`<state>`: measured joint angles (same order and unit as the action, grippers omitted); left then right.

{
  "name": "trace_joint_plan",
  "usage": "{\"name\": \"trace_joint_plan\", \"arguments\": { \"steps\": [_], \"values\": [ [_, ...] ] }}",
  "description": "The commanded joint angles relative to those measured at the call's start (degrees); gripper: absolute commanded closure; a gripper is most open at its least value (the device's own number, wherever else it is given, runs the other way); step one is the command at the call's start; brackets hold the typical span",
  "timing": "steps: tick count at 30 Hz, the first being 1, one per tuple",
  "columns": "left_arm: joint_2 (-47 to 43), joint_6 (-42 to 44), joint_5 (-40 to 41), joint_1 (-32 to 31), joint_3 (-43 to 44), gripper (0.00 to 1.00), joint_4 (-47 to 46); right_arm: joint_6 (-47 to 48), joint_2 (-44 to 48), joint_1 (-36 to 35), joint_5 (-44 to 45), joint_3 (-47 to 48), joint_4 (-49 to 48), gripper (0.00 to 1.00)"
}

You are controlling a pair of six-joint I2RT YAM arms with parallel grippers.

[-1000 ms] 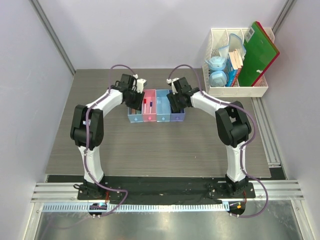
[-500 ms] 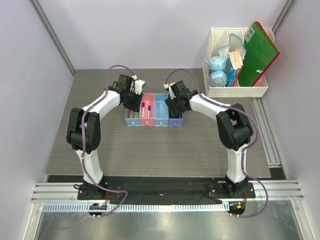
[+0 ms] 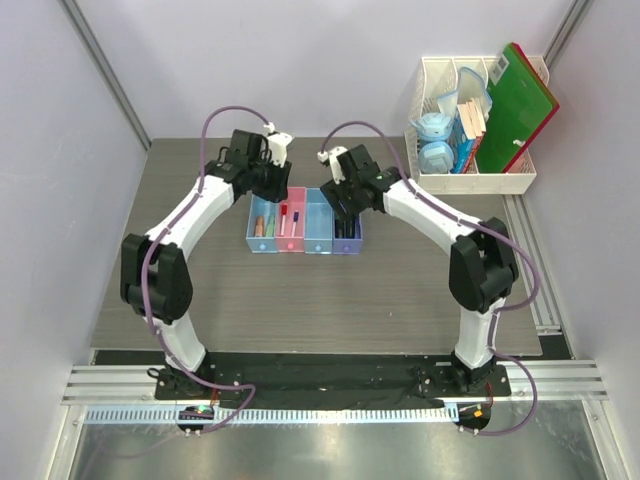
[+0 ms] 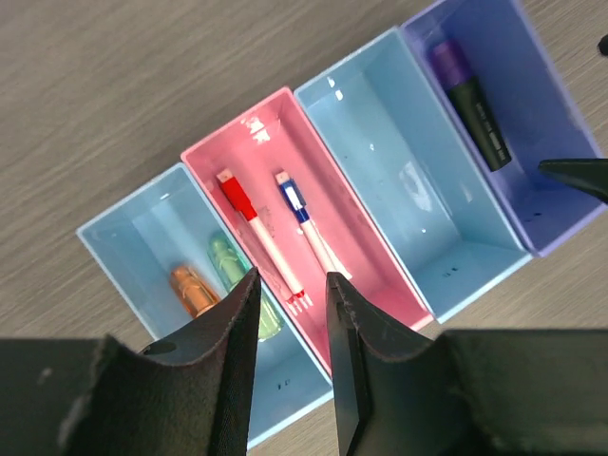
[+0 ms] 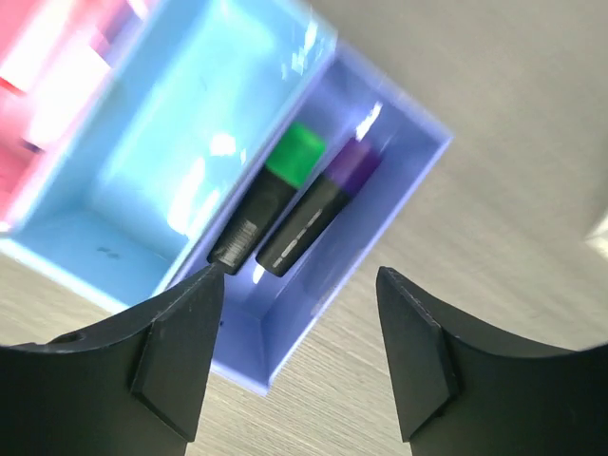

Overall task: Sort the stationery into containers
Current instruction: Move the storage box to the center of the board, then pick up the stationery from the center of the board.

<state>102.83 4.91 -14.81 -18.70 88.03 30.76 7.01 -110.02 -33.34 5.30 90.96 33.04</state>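
Across the counter (image 3: 400, 290), both my arms have risen above the row of bins (image 3: 318, 246). My right jaws (image 5: 299, 275) are spread wide and empty above the purple bin (image 5: 285, 342), where the green-ended marker (image 5: 275, 204) and purple-ended marker (image 5: 318, 214) lie. My left jaws (image 4: 292, 285) are narrowly parted and empty above the pink bin (image 4: 275, 142), which holds the red-capped pen (image 4: 256, 237). Every piece I see is binned, so I judge the sorting about finished.
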Motion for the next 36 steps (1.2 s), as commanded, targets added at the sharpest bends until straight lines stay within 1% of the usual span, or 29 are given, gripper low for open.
{"name": "trace_joint_plan", "arguments": {
  "steps": [1, 3, 5, 6, 8, 9, 11, 12, 13, 14, 15, 16, 17, 18, 20, 21, 22, 23, 24, 26, 27, 29, 30, 31, 32, 33, 34, 35, 36],
  "values": [
    [-6.66, 0.27, 0.74, 0.33, 1.54, 0.65, 0.96, 1.69, 7.79, -0.41, 0.67, 4.4, 0.8, 0.29],
    [-8.86, 1.07, 1.88, 0.85, -0.91, 0.62, 1.4, 2.48, 8.59, -0.41, 1.55, 4.4, 1.59, 0.27],
    [-13.16, 2.29, 4.08, 2.17, -3.64, 0.61, 0.79, 2.84, 10.08, -0.32, 2.08, 3.62, 1.85, 0.26],
    [-14.74, 2.91, 5.04, 2.78, -6.61, 0.6, 0.79, 3.01, 10.52, -0.23, 2.43, 3.18, 1.94, 0.26],
    [-19.14, 5.01, 6.89, 5.59, -9.44, 0.58, 1.49, 3.28, 12.36, -0.06, 2.7, 1.77, 1.94, 0.25],
    [-20.46, 5.63, 7.59, 6.82, -12.67, 0.57, 1.84, 3.37, 13.07, 0.12, 2.61, 1.24, 1.94, 0.25],
    [-25.1, 8.08, 9.26, 11.74, -16.2, 0.5, 2.02, 4.07, 15.43, 0.47, 2.52, -0.69, 1.86, 0.24],
    [-26.61, 8.97, 9.18, 13.93, -20.14, 0.44, 1.93, 4.59, 16.32, 0.99, 2.43, -1.48, 1.86, 0.24],
    [-28.45, 10.11, 9.1, 18.3, -22.27, 0.34, 1.5, 5.55, 17.2, 1.09, 2.43, -2.96, 1.77, 0.24],
    [-31.78, 12.12, 8.31, 21.22, -24.55, 0.3, -0.25, 6.09, 18.86, 1.35, 2.17, -3.68, 1.68, 0.23],
    [-33.72, 13.54, 7.09, 25.68, -28.84, 0.27, -1.14, 6.61, 19.48, 1.87, 2.17, -4.29, 1.68, 0.22],
    [-35.31, 14.68, 5.59, 27.64, -30.97, 0.23, -1.84, 7.66, 20.19, 2.14, 2.0, -5.34, 1.68, 0.22],
    [-38.2, 17.13, 2.97, 29.4, -34.64, 0.21, -2.72, 8.11, 20.89, 2.4, 1.82, -5.79, 1.85, 0.21],
    [-39.53, 18.02, 1.9, 31.94, -36.42, 0.19, -3.25, 8.55, 22.11, 2.75, 1.82, -6.75, 1.94, 0.2],
    [-43.21, 19.52, 0.14, 34.16, -40.89, 0.14, -4.39, 9.87, 23.44, 3.11, 1.21, -7.72, 2.12, 0.19],
    [-44.37, 21.01, -1.61, 36.34, -42.31, 0.08, -4.74, 10.22, 24.49, 3.28, 0.94, -8.77, 2.38, 0.18],
    [-45.86, 21.63, -2.76, 37.41, -43.63, 0.05, -5.44, 10.48, 25.02, 3.46, 0.68, -9.3, 2.47, 0.16],
    [-47.87, 22.33, -3.81, 38.72, -45.99, 0.03, -6.06, 11.09, 25.46, 3.46, 0.42, -9.83, 2.91, 0.16],
    [-49.03, 24.25, -6.7, 41.26, -47.15, 0.0, -7.11, 11.45, 26.16, 3.46, 0.24, -10.79, 3.17, 0.16],
    [-50.52, 26.46, -10.05, 43.74, -50.04, 0.0, -7.64, 12.33, 26.61, 3.63, 0.76, -11.59, 3.96, 0.15],
    [-51.4, 27.34, -11.63, 46.1, -50.84, 0.0, -8.17, 12.5, 26.78, 3.64, 1.11, -12.03, 4.14, 0.15],
    [-51.24, 28.93, -15.68, 48.39, -52.42, 0.0, -9.23, 12.68, 27.05, 3.99, 1.47, -12.38, 4.66, 0.15],
    [-50.36, 29.02, -17.0, 51.1, -52.69, 0.0, -9.58, 12.6, 27.14, 4.07, 1.47, -12.56, 4.76, 0.15],
    [-49.57, 29.98, -21.01, 52.7, -52.7, 0.0, -10.28, 12.42, 27.31, 4.16, 1.47, -12.65, 4.84, 0.15],
    [-48.69, 30.16, -23.05, 54.37, -52.87, 0.0, -10.55, 12.33, 27.49, 4.25, 1.29, -12.73, 5.11, 0.15],
    [-47.73, 30.51, -24.99, 57.69, -52.87, 0.0, -11.07, 11.98, 27.49, 4.25, 1.29, -12.73, 5.19, 0.15],
    [-44.93, 30.51, -27.09, 59.29, -52.7, 0.0, -12.12, 11.89, 27.57, 4.25, 1.29, -12.65, 5.28, 0.15],
    [-43.51, 30.86, -30.86, 62.26, -52.26, 0.0, -12.57, 11.8, 27.58, 4.25, 1.29, -12.56, 5.54, 0.15],
    [-41.59, 31.56, -33.07, 63.51, -51.82, 0.0, -12.74, 11.63, 27.49, 4.25, 1.2, -12.21, 5.63, 0.15]
  ]
}}
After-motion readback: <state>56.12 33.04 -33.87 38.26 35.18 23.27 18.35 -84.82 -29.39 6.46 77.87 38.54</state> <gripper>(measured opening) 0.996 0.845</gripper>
